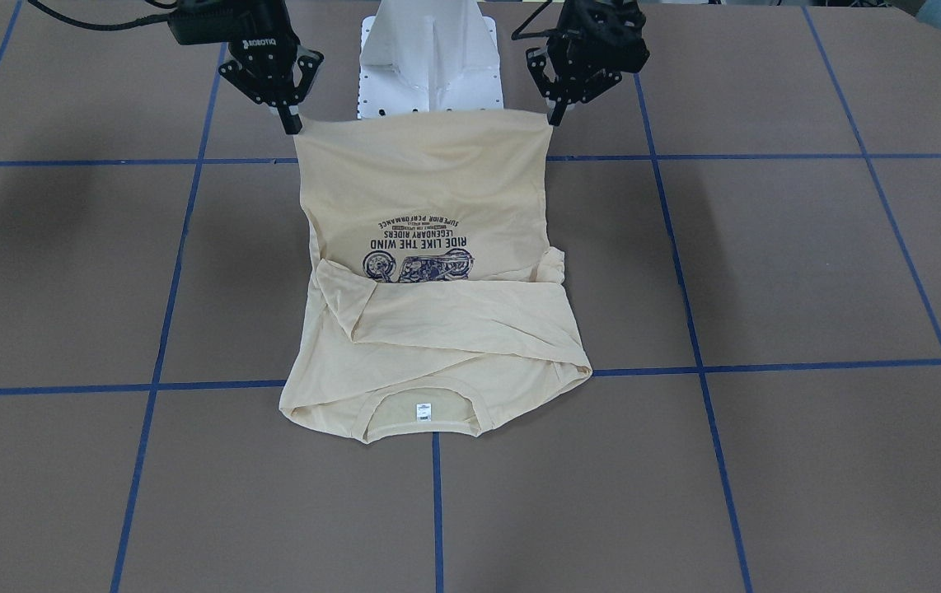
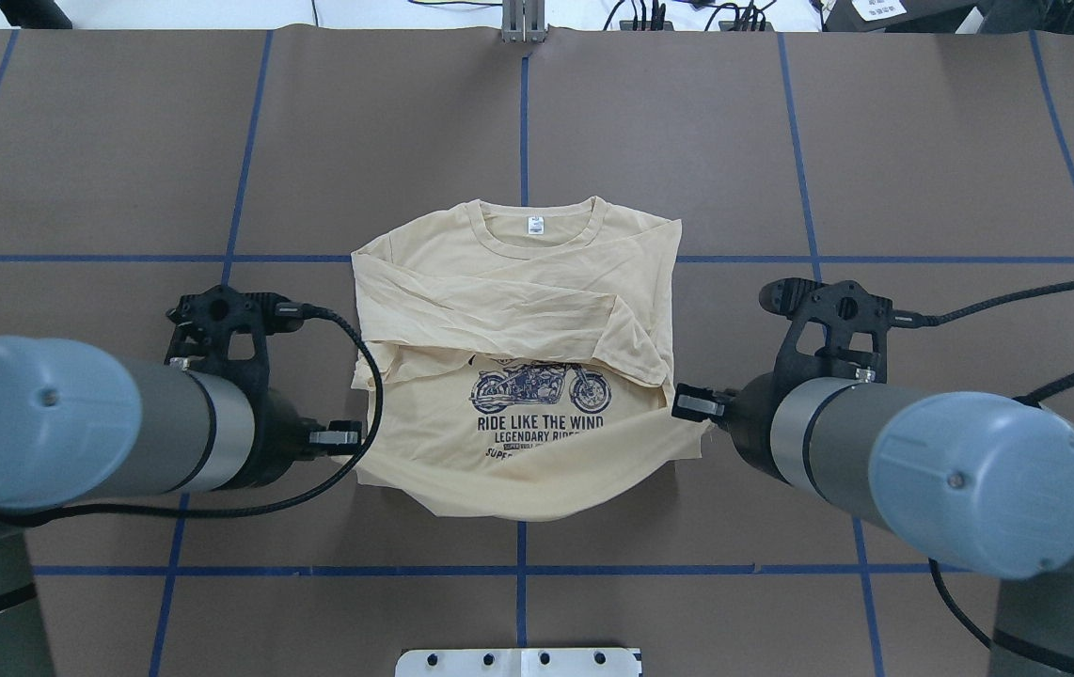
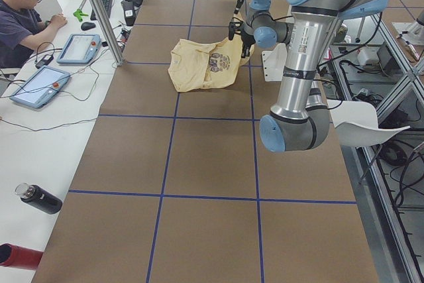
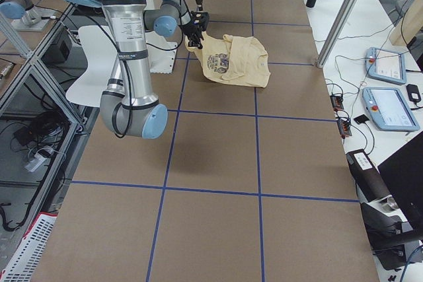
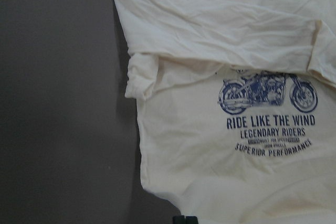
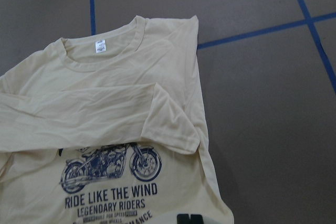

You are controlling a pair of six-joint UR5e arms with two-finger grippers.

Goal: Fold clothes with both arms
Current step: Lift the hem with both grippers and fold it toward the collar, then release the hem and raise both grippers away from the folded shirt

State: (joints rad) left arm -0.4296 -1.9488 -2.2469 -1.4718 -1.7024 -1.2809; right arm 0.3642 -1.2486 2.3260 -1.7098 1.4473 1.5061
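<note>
Two: left claw (image 1: 556,113) and right claw (image 1: 292,122), each pinching a raised T-shirt (image 1: 421,189) hem corner; best carried level, in step, onto collar (image 1: 425,432).

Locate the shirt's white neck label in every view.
Front-facing: neck label bottom centre.
Overhead: label upper centre.
Exterior left: too small to tell.
Exterior right: same.
Left wrist: not in it.
Right wrist: label upper left.
Shared landmark: motorcycle print, across the folded sleeves from it.

We count one T-shirt (image 2: 518,310). We count two arms: the left arm (image 2: 123,432) and the right arm (image 2: 876,442). We count two grippers: the left gripper (image 1: 557,111) and the right gripper (image 1: 291,119). We also count one pedestal base (image 1: 429,58), two tablets (image 3: 78,48) (image 3: 40,86), two bottles (image 3: 38,198) (image 3: 16,256) and one person (image 3: 23,11).
</note>
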